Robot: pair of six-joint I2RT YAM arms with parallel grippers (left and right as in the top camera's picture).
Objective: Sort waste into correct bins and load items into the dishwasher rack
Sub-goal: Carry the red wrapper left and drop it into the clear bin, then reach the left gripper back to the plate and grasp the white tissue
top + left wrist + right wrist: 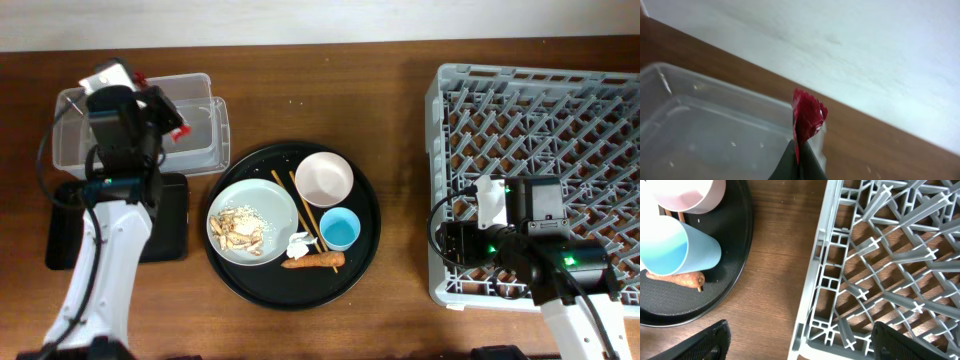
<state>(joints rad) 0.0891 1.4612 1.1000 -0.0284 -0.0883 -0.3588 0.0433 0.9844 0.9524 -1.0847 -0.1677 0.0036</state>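
Observation:
My left gripper (168, 118) is shut on the red snack wrapper (807, 120) and holds it above the clear plastic tub (195, 135), which also shows in the left wrist view (700, 130). The shallow black tray (170, 225) lies just below the tub. The pale grey plate (275, 205) holds beige food scraps (240, 230). Next to it lie the whitish-pink bowl (324, 178), light-blue cup (340, 229), chopsticks (303, 205), white tissue (299, 243) and carrot (314, 262). My right gripper (797, 345) is open over the left edge of the dishwasher rack (540, 110).
The plate, bowl, cup, chopsticks, tissue and carrot all sit on a large round black tray (365, 255) in the middle of the wooden table. The right wrist view shows the cup (675, 247), carrot (677, 279) and rack edge (815, 280).

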